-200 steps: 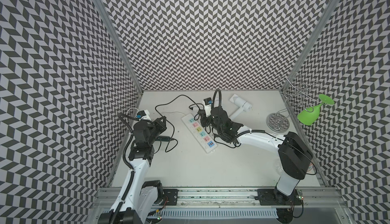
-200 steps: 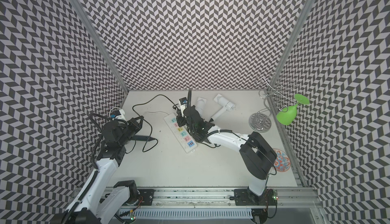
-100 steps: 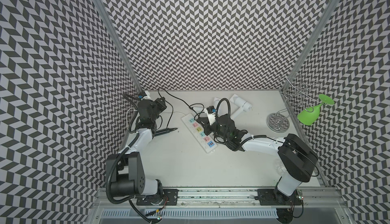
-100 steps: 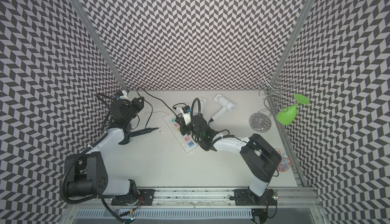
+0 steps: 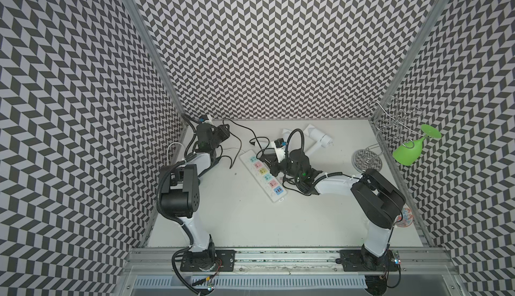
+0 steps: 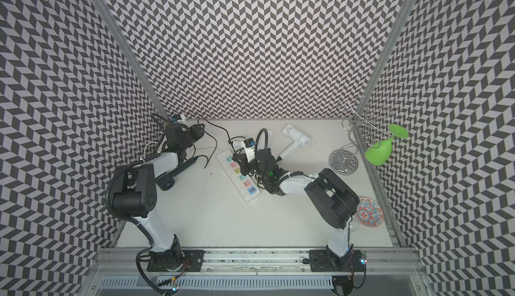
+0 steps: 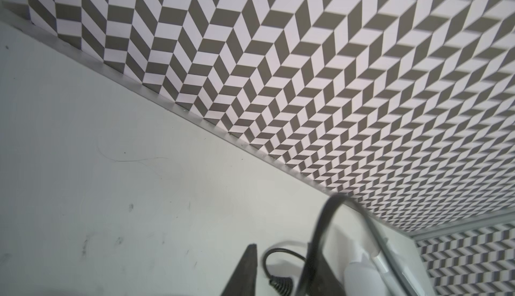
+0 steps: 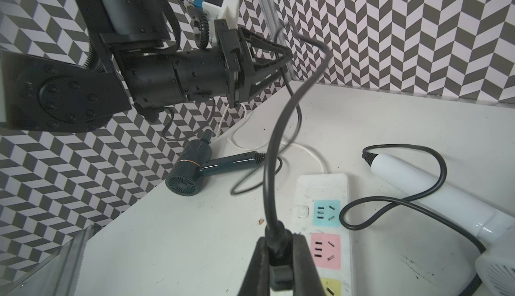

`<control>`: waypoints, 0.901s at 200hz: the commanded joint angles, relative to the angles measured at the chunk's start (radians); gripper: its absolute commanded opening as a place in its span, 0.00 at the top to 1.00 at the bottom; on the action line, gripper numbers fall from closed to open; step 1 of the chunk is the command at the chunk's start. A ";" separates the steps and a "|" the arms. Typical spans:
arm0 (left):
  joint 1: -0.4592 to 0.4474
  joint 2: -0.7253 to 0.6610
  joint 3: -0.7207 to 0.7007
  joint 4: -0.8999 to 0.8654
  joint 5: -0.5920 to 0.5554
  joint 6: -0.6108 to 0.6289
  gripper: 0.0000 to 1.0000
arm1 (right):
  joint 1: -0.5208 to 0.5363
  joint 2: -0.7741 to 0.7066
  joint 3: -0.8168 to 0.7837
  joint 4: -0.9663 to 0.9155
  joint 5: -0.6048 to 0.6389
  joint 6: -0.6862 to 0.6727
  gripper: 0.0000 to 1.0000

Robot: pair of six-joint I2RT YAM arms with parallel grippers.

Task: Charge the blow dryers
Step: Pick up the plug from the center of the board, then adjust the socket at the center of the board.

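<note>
My right gripper (image 8: pixel 278 255) is shut on a black plug (image 8: pixel 278 269) just beside the back end of the white power strip (image 8: pixel 323 197). The plug's cord (image 8: pixel 276 146) arches up past my left gripper (image 8: pixel 288 56). That gripper (image 7: pixel 281 266) hovers in the back left corner with its jaws apart, a cord draped over one finger (image 7: pixel 315 269). The dark blow dryer (image 8: pixel 192 169) lies on the table below the left arm. One white blow dryer (image 8: pixel 418 186) lies beside the strip. Another white blow dryer (image 5: pixel 320 138) lies further right.
A wire glass rack (image 5: pixel 367 160) with a green glass (image 5: pixel 409 152) hanging from it stands at the right wall. A patterned plate (image 6: pixel 369 215) sits by the right arm's elbow. Loose black cords (image 5: pixel 237 130) trail across the back of the table. Patterned walls close three sides.
My left arm has swung from the front left toward the back left corner, and its jaws have parted. My right gripper stays shut on the plug and has shifted slightly beside the strip.
</note>
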 commanded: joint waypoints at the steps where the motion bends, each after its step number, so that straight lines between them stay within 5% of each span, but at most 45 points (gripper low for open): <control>1: -0.006 -0.037 -0.006 0.010 -0.005 -0.001 0.41 | 0.000 0.001 -0.011 0.061 -0.018 0.000 1.00; 42: -0.006 -0.116 -0.010 -0.116 -0.059 -0.005 0.28 | -0.010 0.049 0.000 0.082 -0.035 0.021 1.00; 107: -0.006 -0.156 -0.070 -0.173 -0.068 -0.018 0.28 | -0.010 0.138 0.040 0.124 -0.027 0.057 1.00; 180: -0.072 -0.309 -0.290 -0.133 -0.038 -0.045 0.30 | -0.010 0.236 0.118 0.150 -0.021 0.104 1.00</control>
